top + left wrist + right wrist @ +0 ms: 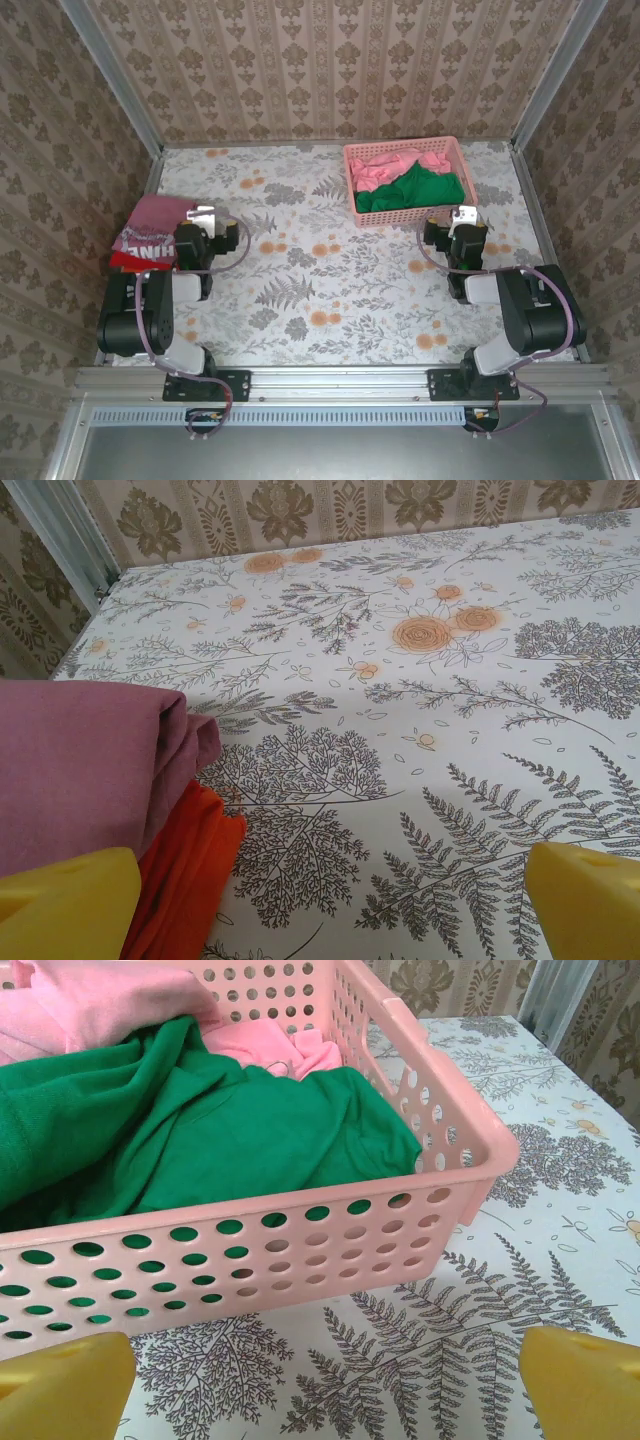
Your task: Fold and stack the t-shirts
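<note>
A folded dusty-red t-shirt (148, 228) with white lettering lies at the table's left edge on top of an orange-red t-shirt (128, 262). In the left wrist view the dusty-red shirt (80, 770) overlaps the orange-red one (185, 870). My left gripper (203, 214) is open just right of that stack, with bare tablecloth between its yellow fingers (65, 905). A salmon-pink t-shirt (385, 165) and a green garment (415, 190) fill the pink basket (400, 215). My right gripper (462, 214) stands open just in front of the basket's near right corner (470, 1175); its fingers (585, 1380) hold nothing.
The basket stands at the back right of the flowered tablecloth (320, 270). Patterned walls with metal posts enclose the table on three sides. A metal rail (340, 380) runs along the near edge by the arm bases.
</note>
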